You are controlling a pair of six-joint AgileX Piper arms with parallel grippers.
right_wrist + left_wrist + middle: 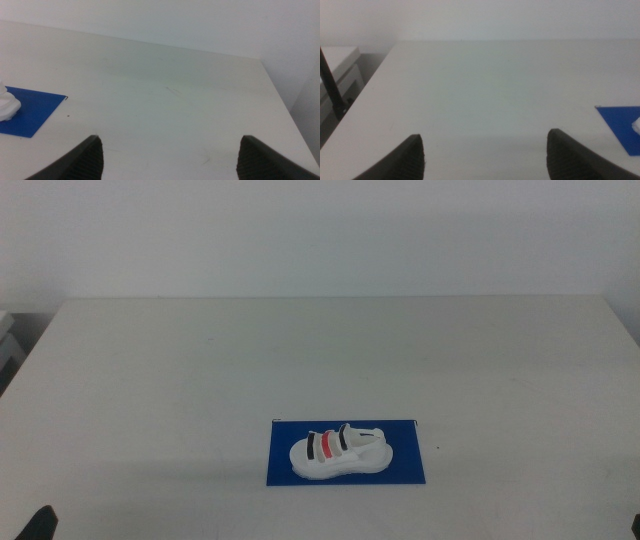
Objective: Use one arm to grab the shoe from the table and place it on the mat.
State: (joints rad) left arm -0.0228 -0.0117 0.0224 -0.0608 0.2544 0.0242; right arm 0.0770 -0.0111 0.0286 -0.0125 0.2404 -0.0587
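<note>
- Shoe [340,453] lies on its sole on the mat [285,470], fully inside its edges, near the table's [320,350] front.
- Left gripper [485,155]: released, jaws wide apart, holding nothing, over bare table.
- Right gripper [170,157]: likewise spread and unloaded, clear of the mat.

I find the table [320,350] bare on every side of the mat [280,470]; only the shoe [340,452] lying on it blocks a low pass there.
</note>
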